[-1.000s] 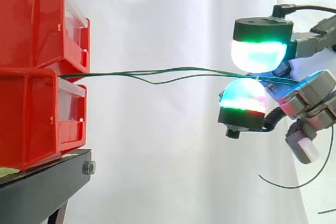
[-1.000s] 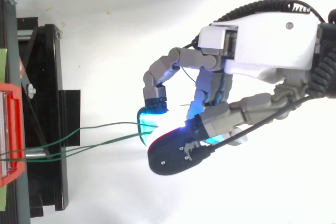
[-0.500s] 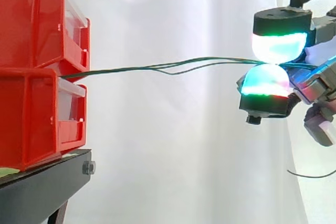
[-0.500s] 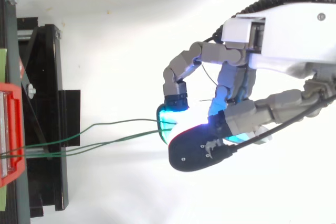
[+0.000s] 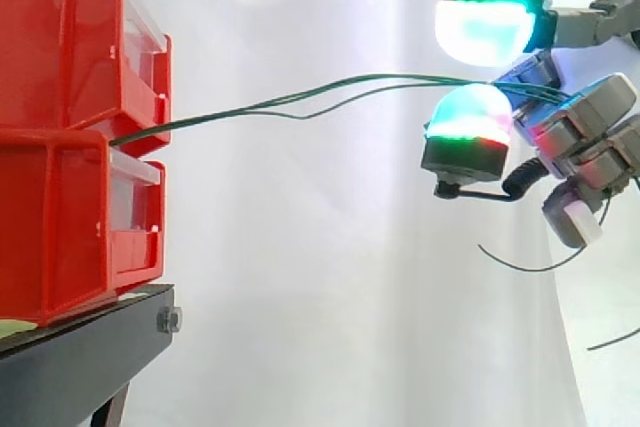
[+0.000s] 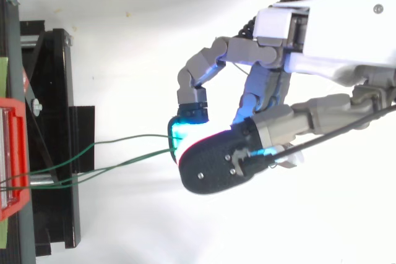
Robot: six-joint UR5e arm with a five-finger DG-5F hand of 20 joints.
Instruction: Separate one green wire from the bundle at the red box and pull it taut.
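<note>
Wires [image 5: 230,112] btwn stacked red bins [image 5: 60,237]

Glossy red plastic bins [image 5: 60,227] on a matt black metal stand [image 5: 70,359].

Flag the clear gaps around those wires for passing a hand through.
Free: below the green wires, between the red bins and the hand, above the black stand; also above the wires, right of the upper bin. Crowded: at the fingers holding the wires, and the loose wire tails beneath the hand.
</note>
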